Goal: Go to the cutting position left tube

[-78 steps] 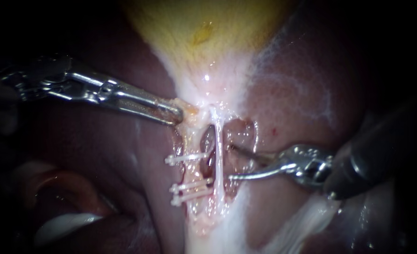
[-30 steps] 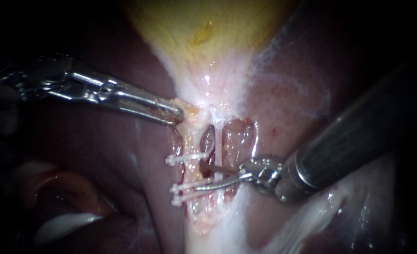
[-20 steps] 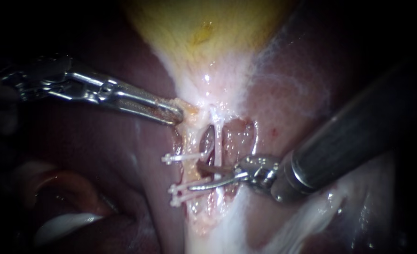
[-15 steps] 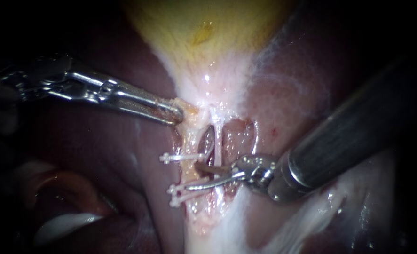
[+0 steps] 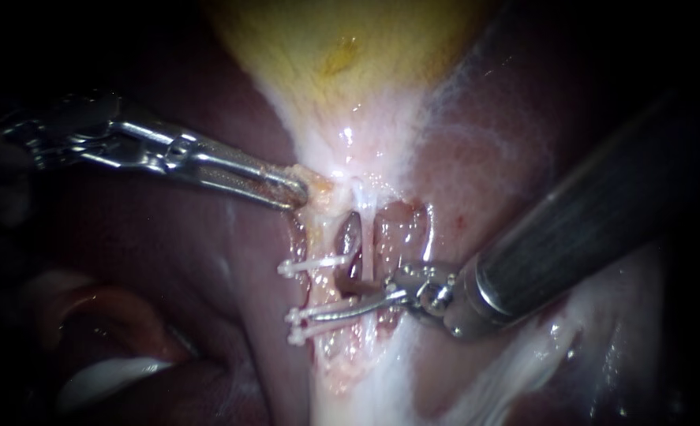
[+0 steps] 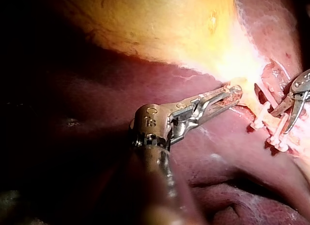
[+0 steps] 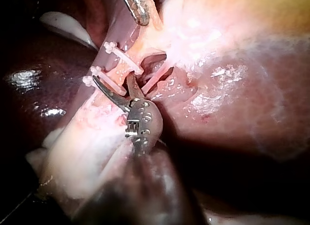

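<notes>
My left instrument (image 5: 298, 190) comes in from the left, its jaws shut on pale tissue at the gallbladder (image 5: 350, 71) neck and holding it taut; the same grip shows in the left wrist view (image 6: 228, 96). The left tube (image 5: 323, 289) carries one white clip (image 5: 312, 264) above and two clips (image 5: 314, 322) below. My right instrument (image 5: 323, 301) reaches across the thin white right tube (image 5: 368, 244). Its two slim blades stand open on either side of the left tube, between the upper clip and the lower pair. The right wrist view shows these blades (image 7: 112, 79) spread beside the clips (image 7: 121, 53).
Dark red liver (image 5: 168, 260) lies on both sides of the opened window. The right instrument's thick shaft (image 5: 586, 229) fills the right of the endoscope view. White fatty tissue (image 5: 381, 386) runs down below the clips.
My right instrument has advanced left from beside the right tube, across it, until its open blades reach the left tube between the clips. The left instrument has held still.
</notes>
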Robot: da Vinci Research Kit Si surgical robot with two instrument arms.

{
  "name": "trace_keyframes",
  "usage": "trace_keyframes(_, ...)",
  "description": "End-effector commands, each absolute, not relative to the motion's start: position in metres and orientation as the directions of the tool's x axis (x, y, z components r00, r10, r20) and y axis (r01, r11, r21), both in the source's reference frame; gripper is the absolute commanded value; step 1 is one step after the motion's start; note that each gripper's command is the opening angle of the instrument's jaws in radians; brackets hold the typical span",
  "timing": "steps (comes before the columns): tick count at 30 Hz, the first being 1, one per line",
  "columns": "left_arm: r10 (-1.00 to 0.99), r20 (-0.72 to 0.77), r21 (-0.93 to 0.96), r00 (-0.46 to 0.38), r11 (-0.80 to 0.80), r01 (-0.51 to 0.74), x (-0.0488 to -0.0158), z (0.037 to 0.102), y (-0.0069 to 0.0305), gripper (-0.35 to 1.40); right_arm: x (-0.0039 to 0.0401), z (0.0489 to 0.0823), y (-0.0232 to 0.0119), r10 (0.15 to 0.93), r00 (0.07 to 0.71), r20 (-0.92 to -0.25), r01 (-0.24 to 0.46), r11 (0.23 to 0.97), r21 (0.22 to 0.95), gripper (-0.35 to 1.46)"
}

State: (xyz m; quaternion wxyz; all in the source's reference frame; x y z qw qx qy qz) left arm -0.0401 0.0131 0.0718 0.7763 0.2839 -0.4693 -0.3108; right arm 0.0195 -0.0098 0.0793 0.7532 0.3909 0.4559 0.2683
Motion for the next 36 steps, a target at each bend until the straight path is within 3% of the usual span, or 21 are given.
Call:
trace_keyframes(1, -0.749, 0.552, 0.733, 0.366, 0.645, 0.216, -0.0401, 0.0718, 0.013, -0.35, 0.0197, 0.0791, -0.0099, 0.757, 0.443, -0.48, -0.039, 0.551, 0.834, 0.93)
trace_keyframes(19, -0.749, 0.552, 0.733, 0.366, 0.645, 0.216, -0.0401, 0.0718, 0.013, -0.35, 0.0204, 0.0771, -0.01, 0.754, 0.428, -0.498, 0.011, 0.546, 0.838, 0.9)
trace_keyframes(36, -0.749, 0.552, 0.733, 0.366, 0.645, 0.216, -0.0401, 0.0718, 0.013, -0.35, 0.0206, 0.0796, -0.0088, 0.746, 0.428, -0.51, 0.046, 0.545, 0.837, 0.91)
